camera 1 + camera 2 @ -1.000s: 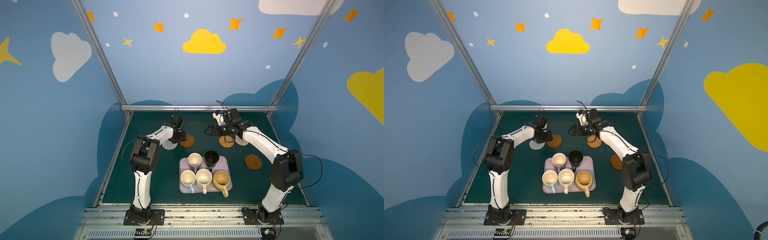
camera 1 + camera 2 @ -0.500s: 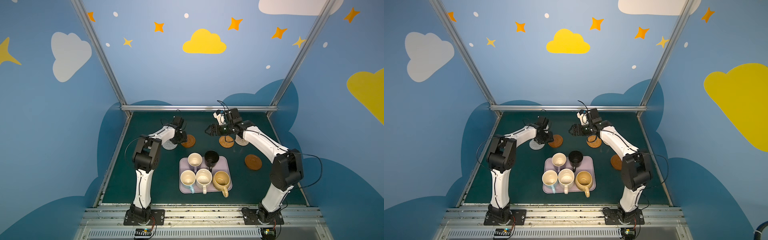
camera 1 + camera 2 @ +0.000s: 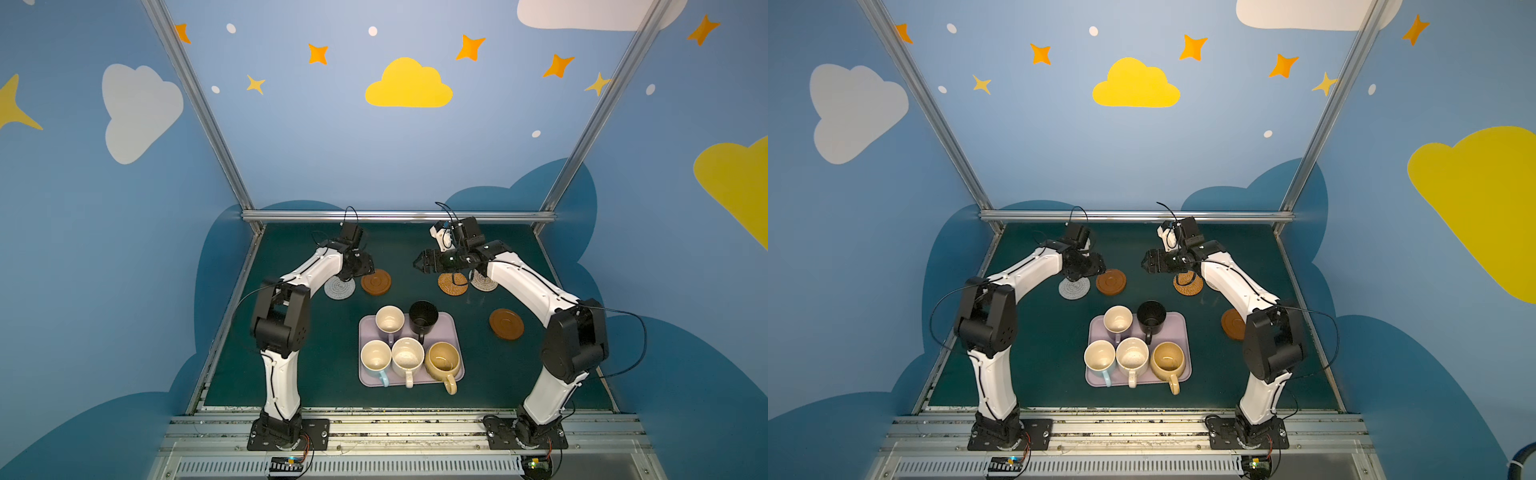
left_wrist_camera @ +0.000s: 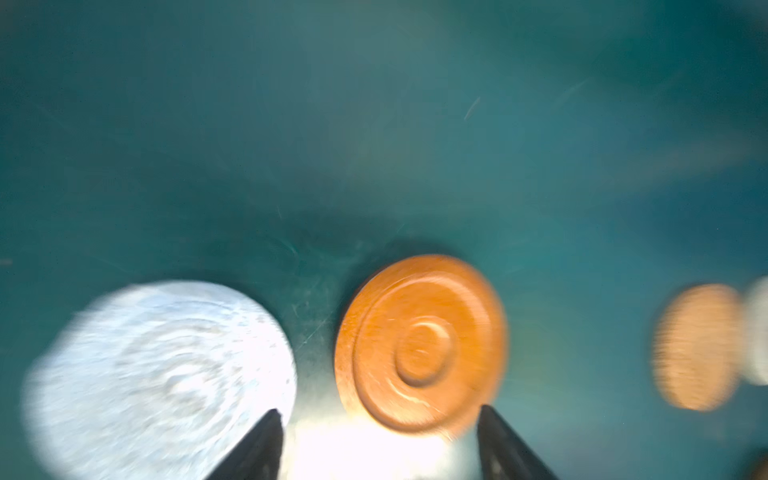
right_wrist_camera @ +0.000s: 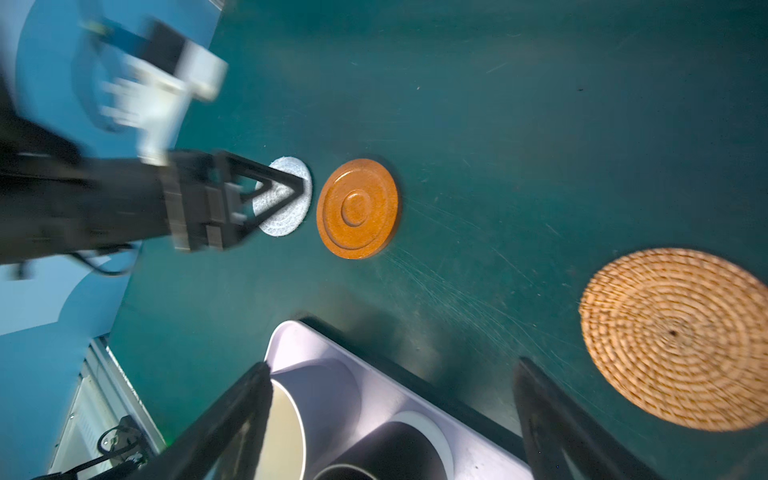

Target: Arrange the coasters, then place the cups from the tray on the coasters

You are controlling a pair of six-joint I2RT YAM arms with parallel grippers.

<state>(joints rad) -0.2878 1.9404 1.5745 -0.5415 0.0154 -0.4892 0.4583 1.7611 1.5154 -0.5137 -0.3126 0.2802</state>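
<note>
Blue walls painted with clouds and stars close round a dark green table (image 3: 328, 386). Four coasters lie in a loose row at its far side: the grey woven coaster (image 3: 339, 287) just beside a brown wooden coaster (image 3: 376, 282), then a gap, then the orange woven coaster (image 3: 453, 284) just beside the cream woven coaster (image 3: 484, 282). A second brown coaster (image 3: 506, 324) lies apart, nearer on the right. All five cups stand on the tray (image 3: 448, 330).

The left claw (image 4: 378, 415) has its fingers spread with nothing between them; the brown wooden coaster lies flat just past its tips. The right claw (image 5: 390, 365) hovers above the table between tray and orange coaster, spread wide and empty.

Arranging looks nearly finished. The left claw should lift straight up, so that neither finger drags the wooden disc or the grey one. The stray brown coaster best goes to the right claw: straddle its rim, pinch low, set it in line. The pairs lie very close; I would widen those gaps, since mugs with handles need room.
</note>
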